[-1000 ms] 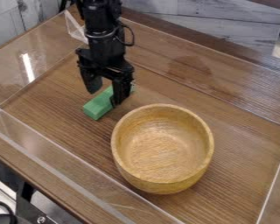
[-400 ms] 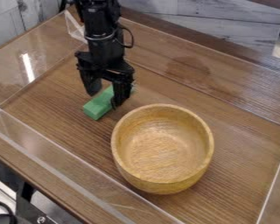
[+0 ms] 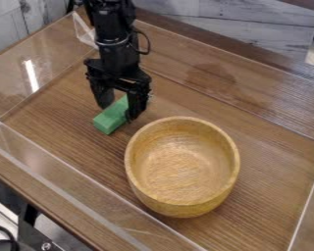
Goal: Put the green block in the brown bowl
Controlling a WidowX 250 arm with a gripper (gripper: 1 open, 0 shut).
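The green block (image 3: pixel 111 119) lies flat on the wooden table, just left of the brown bowl (image 3: pixel 183 165). My gripper (image 3: pixel 121 98) hangs straight above the block's far end, jaws open, one finger on each side of it. The fingertips hover close to the block without closing on it. The bowl is upright and has nothing inside.
A clear plastic wall (image 3: pixel 42 176) runs along the table's front and left edges. A marbled wall and ledge (image 3: pixel 251 25) stand behind the table. Bare wood (image 3: pixel 238 88) stretches to the right of the arm.
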